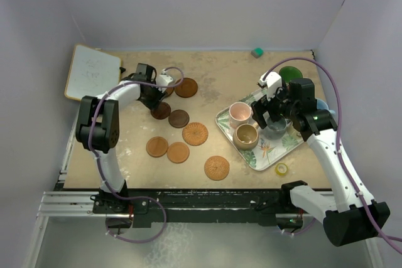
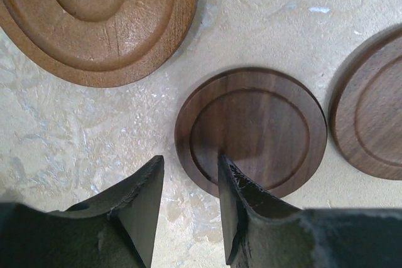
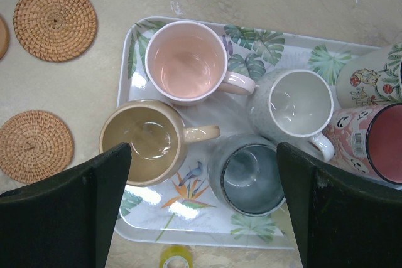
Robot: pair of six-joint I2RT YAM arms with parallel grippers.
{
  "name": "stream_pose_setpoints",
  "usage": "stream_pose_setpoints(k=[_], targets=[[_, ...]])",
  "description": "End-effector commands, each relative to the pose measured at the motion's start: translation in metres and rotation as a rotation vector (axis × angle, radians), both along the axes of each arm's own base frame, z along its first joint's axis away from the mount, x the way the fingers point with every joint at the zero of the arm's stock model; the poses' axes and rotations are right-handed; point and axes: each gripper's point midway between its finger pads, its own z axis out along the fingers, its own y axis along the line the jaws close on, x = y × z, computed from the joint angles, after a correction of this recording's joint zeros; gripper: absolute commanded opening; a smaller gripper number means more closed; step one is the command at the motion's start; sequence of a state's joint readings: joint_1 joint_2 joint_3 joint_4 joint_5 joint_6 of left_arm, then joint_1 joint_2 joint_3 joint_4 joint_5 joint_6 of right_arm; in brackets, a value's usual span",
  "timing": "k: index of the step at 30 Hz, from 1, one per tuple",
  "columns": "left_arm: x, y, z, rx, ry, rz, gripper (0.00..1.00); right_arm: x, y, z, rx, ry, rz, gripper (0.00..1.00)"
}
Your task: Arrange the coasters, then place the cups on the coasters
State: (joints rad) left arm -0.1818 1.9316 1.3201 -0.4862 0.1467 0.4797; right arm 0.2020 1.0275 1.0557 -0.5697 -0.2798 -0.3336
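Several coasters lie on the left half of the table: dark ones [image 1: 179, 118], woven ones [image 1: 195, 134] and orange ones [image 1: 157, 147]. My left gripper [image 1: 157, 96] hangs low over the far group. Its jaws [image 2: 190, 158] stand a little apart with the edge of a dark ringed coaster between them, and one fingertip overlaps its rim. The cups stand on a leaf-patterned tray [image 1: 226, 120]: pink [image 3: 185, 61], tan [image 3: 141, 139], grey [image 3: 300, 101] and slate [image 3: 251, 174]. My right gripper [image 3: 204, 155] is wide open above the tan and slate cups, holding nothing.
A larger brown coaster [image 2: 94, 17] and another [image 2: 377, 117] flank the dark one. A red-lined patterned mug [image 3: 377, 136] stands at the tray's right. A yellow tape roll [image 1: 282, 169] lies near the tray's front, and a whiteboard [image 1: 92, 71] at the far left.
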Motion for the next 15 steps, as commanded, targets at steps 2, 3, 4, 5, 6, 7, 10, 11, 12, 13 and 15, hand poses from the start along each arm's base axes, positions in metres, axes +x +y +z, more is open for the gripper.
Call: stream_pose_setpoints(k=[2,3,4,5,6,7,10,11,12,13,15], targets=[[0.025,-0.004,0.010,-0.035,-0.056,0.021,0.37,0.004,0.002,0.011,0.010,-0.048,0.016,1.00],[0.027,-0.003,0.009,-0.033,-0.057,0.026,0.37,0.004,0.002,0.011,0.009,-0.047,0.015,1.00],[0.029,-0.003,0.009,-0.032,-0.060,0.030,0.36,0.004,0.002,0.011,0.008,-0.047,0.014,1.00],[0.031,-0.002,0.008,-0.031,-0.061,0.037,0.36,0.004,0.002,0.011,0.010,-0.047,0.015,1.00],[0.032,-0.002,0.008,-0.030,-0.062,0.041,0.35,0.004,0.002,0.011,0.009,-0.048,0.016,1.00],[0.034,-0.001,0.008,-0.029,-0.067,0.047,0.35,0.003,0.002,0.011,0.010,-0.048,0.015,1.00],[0.038,0.002,0.010,-0.023,-0.076,0.064,0.33,0.003,0.002,0.011,0.009,-0.048,0.016,1.00],[0.039,0.003,0.010,-0.025,-0.078,0.068,0.33,0.003,0.002,0.011,0.010,-0.049,0.016,1.00],[0.040,0.004,0.011,-0.027,-0.080,0.071,0.33,0.003,0.002,0.012,0.010,-0.049,0.016,1.00],[0.041,0.004,0.011,-0.028,-0.081,0.074,0.33,0.003,0.002,0.012,0.010,-0.050,0.015,1.00],[0.041,0.004,0.013,-0.031,-0.084,0.076,0.32,0.003,0.001,0.012,0.010,-0.053,0.015,1.00]])
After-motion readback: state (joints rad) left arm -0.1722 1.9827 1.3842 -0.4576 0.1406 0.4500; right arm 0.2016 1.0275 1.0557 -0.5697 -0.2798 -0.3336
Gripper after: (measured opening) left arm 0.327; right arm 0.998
